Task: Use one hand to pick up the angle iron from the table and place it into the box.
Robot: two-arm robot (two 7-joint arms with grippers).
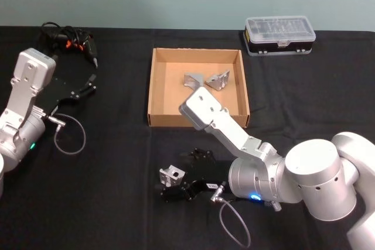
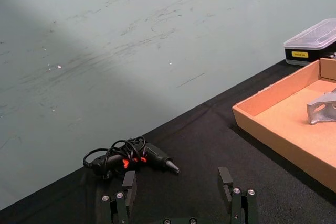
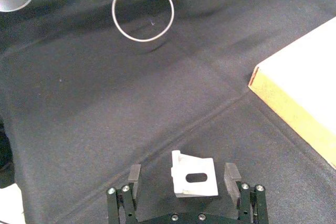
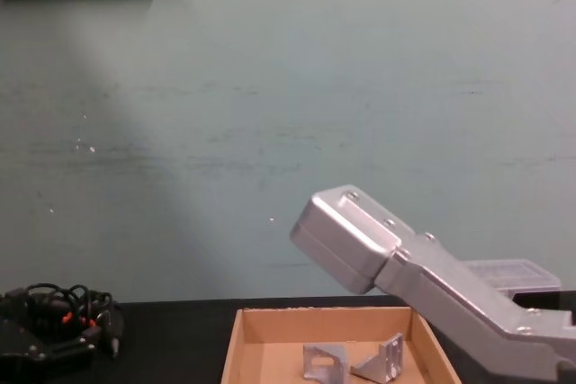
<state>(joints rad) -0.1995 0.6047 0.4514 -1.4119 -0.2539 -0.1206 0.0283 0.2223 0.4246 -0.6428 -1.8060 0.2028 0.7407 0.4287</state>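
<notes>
Inside the box (image 1: 176, 120) I count two angle irons (image 1: 194, 80) (image 1: 219, 79); one more angle iron (image 1: 171, 174) sits between the open fingers of my right pincer (image 3: 182, 174); left pincer (image 2: 177, 178) open, empty.

No text is legible. The clear-lidded case (image 1: 280, 35), at one o'clock, carries a yellow label (image 2: 299, 54) too small to read.

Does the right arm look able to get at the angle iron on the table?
Probably yes: the right gripper has its open fingers either side of the angle iron, nothing between.
</notes>
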